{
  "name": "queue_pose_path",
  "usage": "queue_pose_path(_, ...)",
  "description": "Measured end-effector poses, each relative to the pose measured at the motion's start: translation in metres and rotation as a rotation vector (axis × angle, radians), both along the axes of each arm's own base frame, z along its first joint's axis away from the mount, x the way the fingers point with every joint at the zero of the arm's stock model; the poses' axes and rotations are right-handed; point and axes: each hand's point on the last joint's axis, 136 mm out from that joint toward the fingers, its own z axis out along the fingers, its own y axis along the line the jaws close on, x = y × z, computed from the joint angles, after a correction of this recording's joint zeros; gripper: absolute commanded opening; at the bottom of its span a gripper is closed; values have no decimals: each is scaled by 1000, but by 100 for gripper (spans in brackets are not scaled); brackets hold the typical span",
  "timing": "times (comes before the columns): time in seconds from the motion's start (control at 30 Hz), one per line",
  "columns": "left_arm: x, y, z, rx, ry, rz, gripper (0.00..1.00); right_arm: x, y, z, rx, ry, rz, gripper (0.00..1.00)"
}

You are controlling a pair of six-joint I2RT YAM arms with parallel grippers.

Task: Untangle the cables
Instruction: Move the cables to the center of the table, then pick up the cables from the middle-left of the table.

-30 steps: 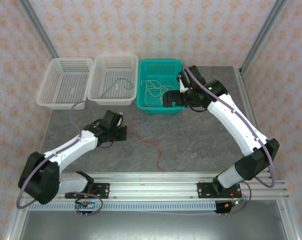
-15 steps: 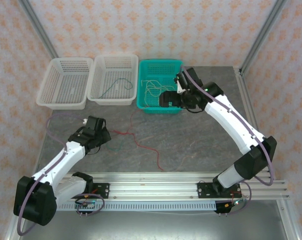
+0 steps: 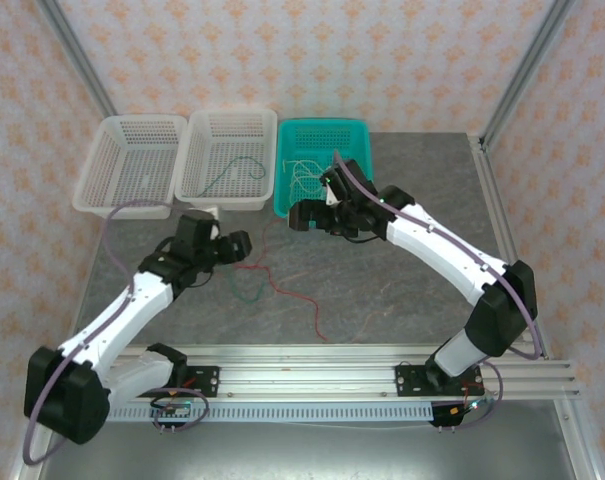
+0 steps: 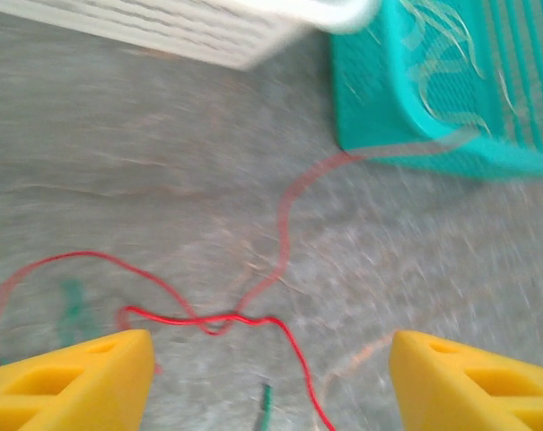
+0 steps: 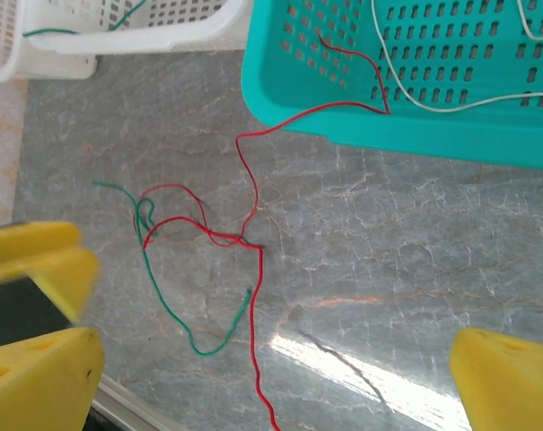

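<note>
- Top external view, closest to me: a red cable (image 3: 292, 294) lies loose on the grey table (image 3: 412, 290). A green cable (image 3: 244, 292) is curled just beside it.
- My left gripper (image 3: 237, 247) hangs near that green loop. In the left wrist view its yellow fingers (image 4: 74, 373) are wide apart and pinch nothing.
- My right gripper (image 3: 304, 216) hovers by the near wall of the teal basket (image 3: 324, 123). Its fingers (image 5: 504, 382) are spread too, with nothing held.
- I think these cables are very light, thin and floppy. A hard pull would likely drag the others along.
- I would pinch the green cable near a free end, away from the crossing (image 5: 244, 240), and lift slowly.
- The right wrist view gives me that crossing sharp. It also shows the red cable climbing over the teal rim into the basket. The left wrist view is blurry there.
- Farthest off, cream-white cables (image 3: 304, 180) lie in the teal basket. A second green cable (image 3: 232, 172) lies in the middle white basket (image 3: 229, 113). The top view also gives me the left white basket (image 3: 142, 120).
</note>
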Motion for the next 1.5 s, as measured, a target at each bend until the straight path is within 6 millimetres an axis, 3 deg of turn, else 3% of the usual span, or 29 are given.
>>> queue_pose_path(0.13,4,-46,-14,73,-39,-196,72,6,4,5,28,-34,-5,99)
queue_pose_path(0.4,57,-40,-75,337,-53,-198,74,2,-4,30,52,-100,-6,99)
queue_pose_path(0.43,65,-44,-79,347,-54,-204,69,2,-5,33,53,-107,-8,99)
queue_pose_path(0.5,80,-51,-83,355,-72,-211,50,2,-6,34,51,-114,-15,99)
queue_pose_path(0.57,93,-55,-80,357,-106,-195,6,3,-7,34,47,-116,-20,99)
queue_pose_path(0.6,96,-55,-77,356,-121,-186,0,3,-8,34,45,-117,-22,99)
queue_pose_path(0.73,95,-39,-62,338,-173,-108,0,4,-12,34,35,-125,-38,99)
queue_pose_path(0.97,62,35,-33,223,-199,161,0,4,-16,36,30,-132,-50,99)
queue_pose_path(1.1,47,50,-40,207,-138,231,0,6,-16,33,28,-128,-52,99)
queue_pose_path(1.27,30,64,-69,229,-5,305,0,9,-12,23,15,-103,-46,99)
queue_pose_path(1.33,26,67,-82,234,46,320,17,9,-11,21,15,-97,-48,99)
queue_pose_path(1.4,24,62,-94,224,87,304,43,9,-11,21,15,-94,-46,99)
queue_pose_path(1.5,25,49,-94,193,88,249,67,7,-10,21,20,-88,-43,99)
